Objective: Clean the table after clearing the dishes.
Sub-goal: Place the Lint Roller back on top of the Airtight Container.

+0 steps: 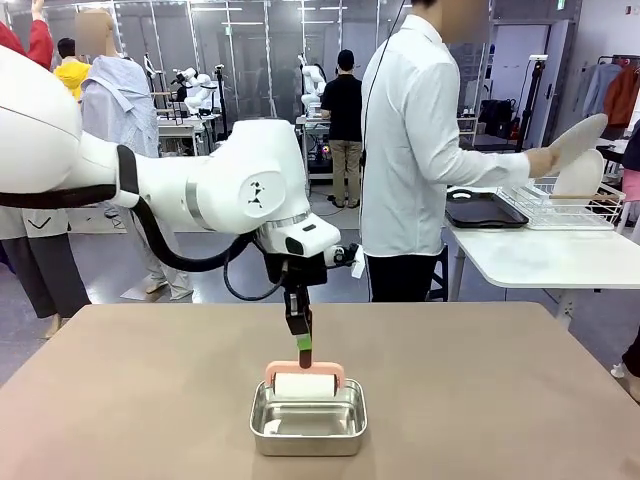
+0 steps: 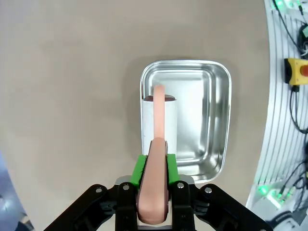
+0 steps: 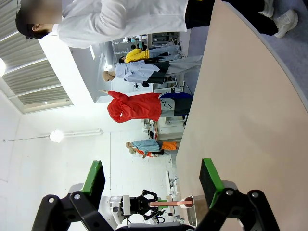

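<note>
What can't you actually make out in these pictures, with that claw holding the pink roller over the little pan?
- Roller underside: the roller itself hides it in the front view, so its exact height over the pan floor is unclear.
- Left claw pads: the pink handle covers the contact in the left wrist view.
- Plates in the person's hands: partly hidden behind the rack, so their count is uncertain.
- Right claw: its arm is cut off by the bottom edge.

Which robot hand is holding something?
The left gripper, its green pads clamped on the pink handle of the white roller over the small steel pan. The right gripper is open, holding nothing.
</note>
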`<state>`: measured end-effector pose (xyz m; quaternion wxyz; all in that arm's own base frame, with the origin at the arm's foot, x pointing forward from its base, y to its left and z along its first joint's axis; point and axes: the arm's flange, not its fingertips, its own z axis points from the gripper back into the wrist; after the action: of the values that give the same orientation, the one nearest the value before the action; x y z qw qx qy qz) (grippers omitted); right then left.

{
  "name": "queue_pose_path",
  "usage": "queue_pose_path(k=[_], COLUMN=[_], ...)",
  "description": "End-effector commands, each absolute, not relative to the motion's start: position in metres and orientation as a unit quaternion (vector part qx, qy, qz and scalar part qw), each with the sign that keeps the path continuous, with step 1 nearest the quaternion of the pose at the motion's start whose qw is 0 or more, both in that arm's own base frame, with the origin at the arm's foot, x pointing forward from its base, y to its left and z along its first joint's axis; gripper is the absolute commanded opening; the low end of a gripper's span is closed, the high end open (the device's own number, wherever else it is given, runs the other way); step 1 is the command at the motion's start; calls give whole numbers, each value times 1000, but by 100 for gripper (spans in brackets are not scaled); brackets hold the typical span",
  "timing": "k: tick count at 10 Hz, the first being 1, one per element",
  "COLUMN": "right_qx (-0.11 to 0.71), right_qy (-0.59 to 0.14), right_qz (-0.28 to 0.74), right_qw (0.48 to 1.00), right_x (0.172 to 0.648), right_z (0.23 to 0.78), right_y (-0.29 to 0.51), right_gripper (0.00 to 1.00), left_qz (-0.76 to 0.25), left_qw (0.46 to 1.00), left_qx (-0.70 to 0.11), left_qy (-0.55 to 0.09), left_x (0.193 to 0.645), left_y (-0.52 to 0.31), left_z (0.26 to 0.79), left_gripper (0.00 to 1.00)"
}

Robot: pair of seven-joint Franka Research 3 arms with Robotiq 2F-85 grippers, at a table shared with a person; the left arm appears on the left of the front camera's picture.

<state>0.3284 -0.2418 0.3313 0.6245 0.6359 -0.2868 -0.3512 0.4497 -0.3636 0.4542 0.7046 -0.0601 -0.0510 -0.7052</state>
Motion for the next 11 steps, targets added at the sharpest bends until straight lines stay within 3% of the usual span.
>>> queue_pose_path(k=[1,6,7,10,11], right_qx=[637,637,637,637,637], right_qy=[-286,-286,-286,-286,-286], right_qz=[-346,-346,-346,-346,-346], right_qw=[626,626,626,626,626], right_x=[326,326,326,326,326], right_z=[334,334,334,334,334], right_y=[-242,-242,-242,-242,-242], right_gripper=[100,100,100,100,100], left_qz=[-687,-674,-673,-669,-669], left_qw=[723,733,735,737,736], left_qx=[-58,-61,-60,-67,-69], left_qy=[-51,-61,-61,-71,-76], left_x=[453,474,475,476,476], left_y=[-371,-369,-369,-364,-364], left_z=[445,415,416,423,428], left_gripper=[22,22,32,92,100])
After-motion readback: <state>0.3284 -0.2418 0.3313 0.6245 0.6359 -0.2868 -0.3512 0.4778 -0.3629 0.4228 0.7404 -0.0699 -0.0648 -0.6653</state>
